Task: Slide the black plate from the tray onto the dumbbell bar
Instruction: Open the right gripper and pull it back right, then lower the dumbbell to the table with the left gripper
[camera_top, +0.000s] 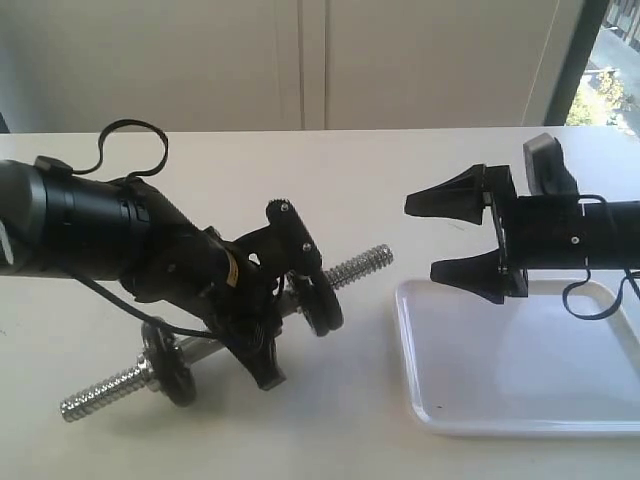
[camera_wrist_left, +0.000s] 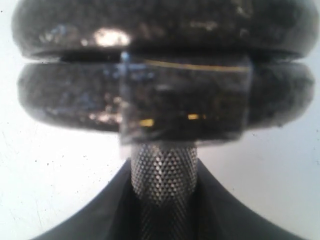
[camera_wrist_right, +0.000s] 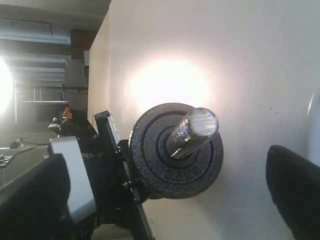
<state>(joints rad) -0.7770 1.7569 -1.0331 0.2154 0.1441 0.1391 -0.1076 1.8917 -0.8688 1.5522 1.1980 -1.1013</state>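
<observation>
My left gripper (camera_top: 268, 318) is shut on the knurled middle of the dumbbell bar (camera_top: 362, 264), holding it tilted above the table. Two black discs sit side by side on the bar's right threaded end. The outer one is the black plate (camera_top: 326, 306), its lettered face (camera_wrist_right: 176, 151) turned toward my right gripper. In the left wrist view both discs (camera_wrist_left: 165, 95) fill the frame above the bar (camera_wrist_left: 164, 167). Another disc (camera_top: 166, 366) sits near the bar's left end. My right gripper (camera_top: 452, 236) hangs open and empty over the white tray (camera_top: 500, 370), right of the bar's tip.
The tray holds nothing but a small dark speck (camera_top: 437, 408) near its front left corner. A black cable (camera_top: 130, 128) loops behind the left arm. White table (camera_top: 330, 420) extends in front of the bar. Both right fingertips show in the right wrist view.
</observation>
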